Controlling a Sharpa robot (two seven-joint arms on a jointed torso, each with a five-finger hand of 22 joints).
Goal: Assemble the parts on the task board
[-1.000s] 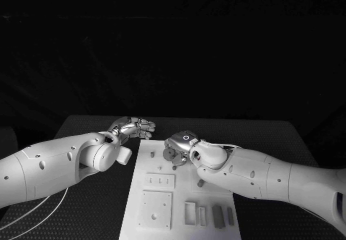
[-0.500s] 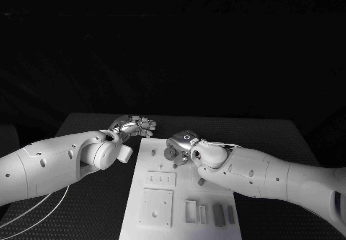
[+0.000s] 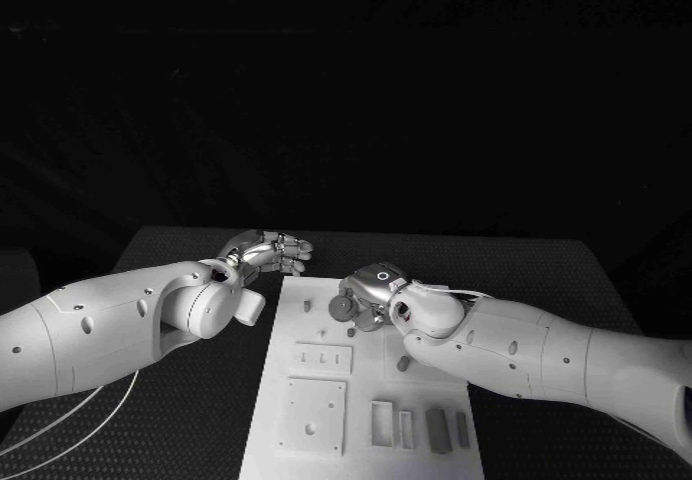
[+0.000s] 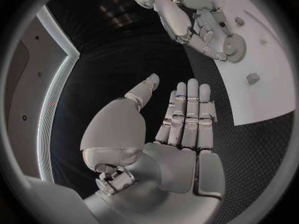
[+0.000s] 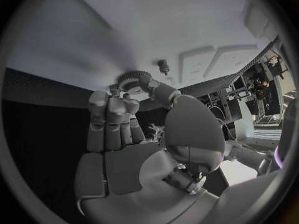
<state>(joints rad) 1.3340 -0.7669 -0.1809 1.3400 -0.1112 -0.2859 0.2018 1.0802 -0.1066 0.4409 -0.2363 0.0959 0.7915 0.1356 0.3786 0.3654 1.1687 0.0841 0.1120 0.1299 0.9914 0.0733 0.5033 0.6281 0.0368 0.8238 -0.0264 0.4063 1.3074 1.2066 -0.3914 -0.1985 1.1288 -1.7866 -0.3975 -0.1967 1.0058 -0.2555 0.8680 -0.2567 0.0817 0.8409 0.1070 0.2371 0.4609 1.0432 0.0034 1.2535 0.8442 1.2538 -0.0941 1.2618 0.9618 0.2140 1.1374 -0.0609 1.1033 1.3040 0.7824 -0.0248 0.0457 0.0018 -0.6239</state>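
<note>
Compared with the head view of 1 s earlier, the right hand (image 3: 364,298) was found slightly nearer the middle of the task board (image 3: 325,440); the left hand (image 3: 268,252) was essentially unchanged, and the parts on the board had not shifted.

The right hand was seen over the far half of the task board, close to its centre line. A grey gear (image 5: 132,78) was seen beside its thumb and fingertips, let go, the remaining fingers held together and bent. In the left wrist view the same gear (image 4: 235,47) was seen at the tips of the right hand (image 4: 202,27), at or very near the white surface; actual contact could not be judged. A small peg (image 5: 163,64) stood upright on the board just beside the gear.

The left hand was recorded off the board, over the black table (image 3: 173,420) near the board's far left corner. Its fingers (image 4: 187,109) were extended, laid side by side, thumb apart, and nothing was held.

A small grey part (image 4: 252,77) lay loose on the board, well apart from the gear. At the near end, 2 square recessed plates (image 3: 313,410) sat along the left edge and a row of narrow slots and grey bars (image 3: 436,432) toward the near right corner.

Bare board was noted between the right hand and the near plates. The right forearm (image 3: 548,360) covered the board's right edge. Open table was seen beyond the far edge of the board.
</note>
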